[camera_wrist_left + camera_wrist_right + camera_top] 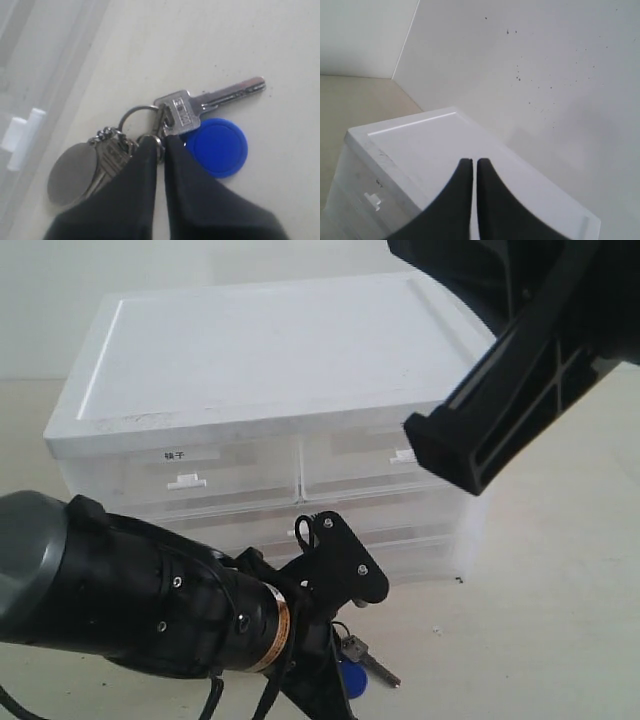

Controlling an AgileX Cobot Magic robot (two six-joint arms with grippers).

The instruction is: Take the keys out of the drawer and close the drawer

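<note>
Left pincer (160, 142): mine, pinched narrow on keys (175, 112) at ring. Keys flat on table (240, 40), at 6 o'clock from drawer (375, 468); drawer looks flush. Right pincer (474, 162): closed, empty, above cabinet (250, 350). Risk: thin tip grip; if lifted, ring may slip, keys drop.

- keys (210, 100): silver, with a blue fob (218, 146) and a grey disc (72, 173)
- drawer box (250, 350): frosted white
- table (225, 40): pale cream
- left gripper (161, 142), right gripper (474, 162): black

I see a white-topped drawer cabinet (260, 350) on the beige tabletop (560, 620), its left narrow drawer (180, 490) bearing a black-lettered label (180, 454).
</note>
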